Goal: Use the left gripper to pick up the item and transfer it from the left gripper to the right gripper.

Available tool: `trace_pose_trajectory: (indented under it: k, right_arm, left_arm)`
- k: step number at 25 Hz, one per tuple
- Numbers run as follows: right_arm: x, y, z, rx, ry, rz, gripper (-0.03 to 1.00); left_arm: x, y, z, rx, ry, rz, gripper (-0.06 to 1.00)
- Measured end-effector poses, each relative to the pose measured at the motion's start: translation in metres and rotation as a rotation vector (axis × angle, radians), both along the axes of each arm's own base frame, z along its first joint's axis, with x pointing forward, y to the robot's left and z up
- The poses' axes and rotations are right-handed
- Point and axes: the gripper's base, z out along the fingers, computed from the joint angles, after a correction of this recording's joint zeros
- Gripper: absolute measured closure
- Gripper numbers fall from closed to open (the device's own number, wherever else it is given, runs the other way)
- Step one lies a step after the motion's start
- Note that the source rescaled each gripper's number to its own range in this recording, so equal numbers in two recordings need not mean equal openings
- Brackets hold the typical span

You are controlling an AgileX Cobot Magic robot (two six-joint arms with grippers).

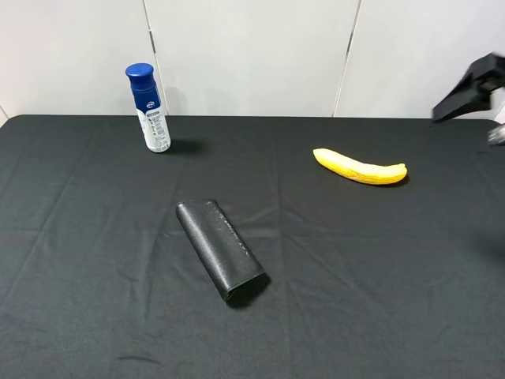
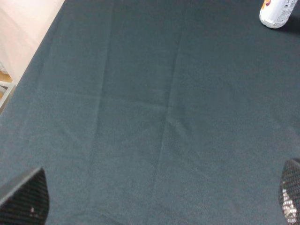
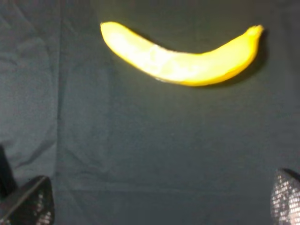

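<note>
The left pincer hangs released over bare black cloth on the counter, its two mesh-faced fingertips spread wide with nothing between them; the white bottle stands well ahead of it and off to one side; in the high view this pincer does not show. In that view the blue-capped bottle stands upright at the left rear; the black oblong case lies flat near the middle, well apart from the bottle; the banana lies flat on the cloth further right, touched by nothing. The right pincer hovers released, fingertips far apart; the banana lies just ahead of its gap, lengthwise across it; its arm shows blurred at the right edge.
</note>
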Motion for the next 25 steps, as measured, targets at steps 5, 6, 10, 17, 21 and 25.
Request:
trace_pose_trajectory:
  k: [5, 6, 10, 17, 21, 25]
  right_arm:
    - [-0.040, 0.005, 0.036, -0.104, -0.109, 0.027, -0.03]
    - [-0.048, 0.006, 0.041, -0.124, -0.122, 0.034, -0.03]
    - [-0.083, 0.010, 0.060, -0.212, -0.197, 0.044, -0.03]
    - [-0.133, 0.021, 0.036, -0.211, -0.222, 0.012, -0.03]
    - [-0.158, 0.029, 0.009, -0.211, -0.257, 0.025, -0.03]
    - [-0.177, 0.033, -0.008, -0.204, -0.298, 0.008, -0.03]
  left_arm:
    - [0.000, 0.000, 0.000, 0.000, 0.000, 0.000, -0.03]
    - [0.000, 0.000, 0.000, 0.000, 0.000, 0.000, -0.03]
    - [0.000, 0.000, 0.000, 0.000, 0.000, 0.000, -0.03]
    - [0.000, 0.000, 0.000, 0.000, 0.000, 0.000, -0.03]
    - [0.000, 0.000, 0.000, 0.000, 0.000, 0.000, -0.03]
    - [0.000, 0.000, 0.000, 0.000, 0.000, 0.000, -0.03]
